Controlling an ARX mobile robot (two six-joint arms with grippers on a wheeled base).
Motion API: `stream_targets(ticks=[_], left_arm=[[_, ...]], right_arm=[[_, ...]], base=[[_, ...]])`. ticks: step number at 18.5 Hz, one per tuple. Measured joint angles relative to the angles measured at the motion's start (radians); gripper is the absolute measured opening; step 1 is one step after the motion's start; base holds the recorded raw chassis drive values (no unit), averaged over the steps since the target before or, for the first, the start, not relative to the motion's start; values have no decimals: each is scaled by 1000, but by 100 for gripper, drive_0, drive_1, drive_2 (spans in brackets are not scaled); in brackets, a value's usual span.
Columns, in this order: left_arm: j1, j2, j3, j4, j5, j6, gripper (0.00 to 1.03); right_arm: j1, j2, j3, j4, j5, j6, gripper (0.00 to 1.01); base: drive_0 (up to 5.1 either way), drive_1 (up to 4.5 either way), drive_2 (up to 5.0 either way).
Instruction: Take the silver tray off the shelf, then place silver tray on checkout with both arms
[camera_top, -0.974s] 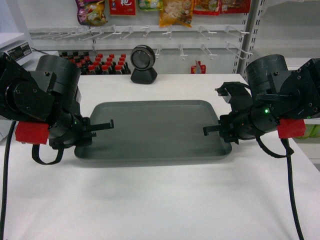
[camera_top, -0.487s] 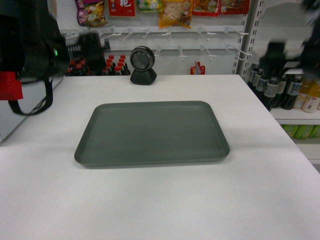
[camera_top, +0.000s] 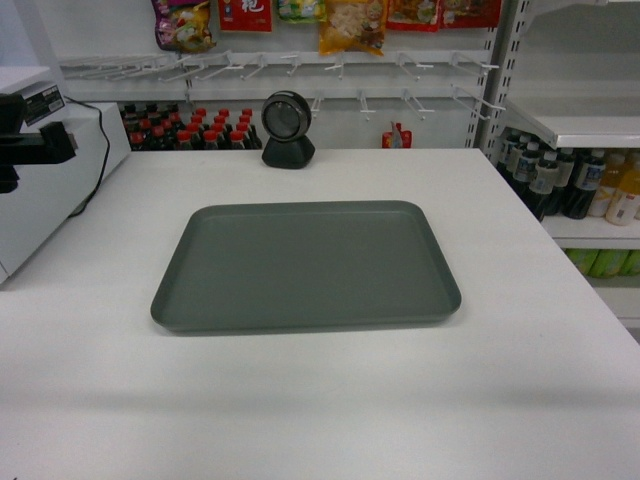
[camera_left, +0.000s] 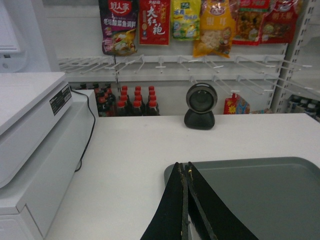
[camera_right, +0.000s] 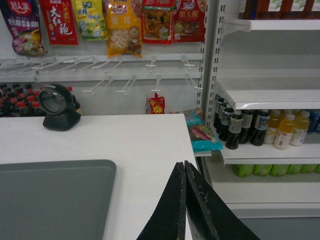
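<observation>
The silver tray (camera_top: 305, 265) lies flat and bare on the white checkout (camera_top: 300, 400), near its middle. Only the left arm shows in the head view, at its left edge. In the left wrist view my left gripper (camera_left: 183, 165) is shut and holds nothing, its tips lined up with the silver tray's (camera_left: 250, 195) far-left corner. In the right wrist view my right gripper (camera_right: 183, 164) is also shut and holds nothing, above bare checkout (camera_right: 145, 145) to the right of the silver tray (camera_right: 50, 200). The white shelf (camera_top: 575, 125) stands at the right, beyond the counter's edge.
A black round scanner (camera_top: 288, 128) stands at the counter's back edge. A white register (camera_top: 45, 190) with a black cable sits at the left. Bottles (camera_top: 560, 180) fill the shelves at the right, red-capped bottles and hanging snack bags the back wall.
A second ago both grippers were at the tray's left and right rims. Both arms have since lifted away and the right one has left the head view. The tray has stayed where it was.
</observation>
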Motion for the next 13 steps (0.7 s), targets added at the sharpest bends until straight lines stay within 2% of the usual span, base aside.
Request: stream_targets(ticks=[3,4,6,8,9,10,13], left_arm=[[4,-43,-59,-8,15,2,1],[14,-70,-111,-21,23,2,1],[42,-170,-191,-42,35,2,1],[49,-275,-247,-72,51,2,1],[88,-325,-281,-105,108,2,1],[114,-369,-305,-132,109,2,1],[114,-525,-357,-222,116,2,1]], right_arm=[[-8,-66,-68,3,-1,0,2],[-40,-97,-122,-3,-39,0,2],[-60,-187,-214,-23,-45,0,2],[-57,-294,-274,-43,-52,0,2],[-57,-344,-309,-68,-52,0,2],[-58,-387,-339,-94,-52,0,2],[-57,-539,-396,-174,-52,0,2]], base=[[0,0,0],[0,0,0],[0,0,0],[0,0,0],[0,0,0],[0,0,0],[0,0,0]])
